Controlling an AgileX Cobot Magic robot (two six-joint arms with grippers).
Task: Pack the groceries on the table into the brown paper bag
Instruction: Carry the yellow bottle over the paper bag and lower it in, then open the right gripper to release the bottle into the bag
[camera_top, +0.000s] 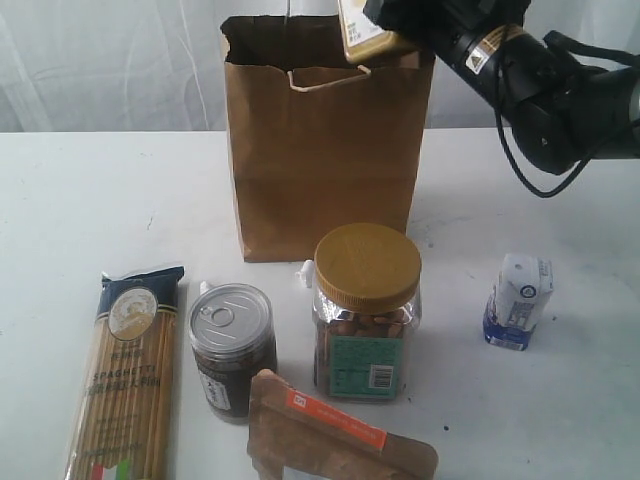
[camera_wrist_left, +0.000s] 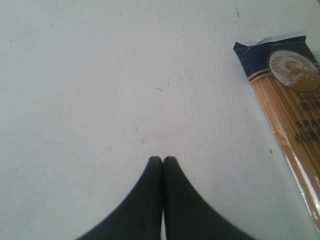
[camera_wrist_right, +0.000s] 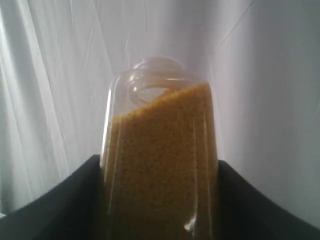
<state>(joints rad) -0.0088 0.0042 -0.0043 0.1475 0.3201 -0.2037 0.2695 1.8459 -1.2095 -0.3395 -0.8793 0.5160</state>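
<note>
- While I watch, right fingers (camera_wrist_right: 55, 205) clamp the yellow bottle (camera_top: 362, 30) at the top of the brown paper bag (camera_top: 320, 170).
- I see left fingers (camera_wrist_left: 145, 200) pressed together, empty, over the surface (camera_wrist_left: 75, 75) near the spaghetti packet (camera_wrist_left: 290, 125).

A white curtain (camera_top: 110, 60) hangs in soft vertical folds behind the scene, filling the whole far side. Light is even and diffuse. The white counter (camera_top: 90, 200) below it shows faint scuffs and small dark specks
</note>
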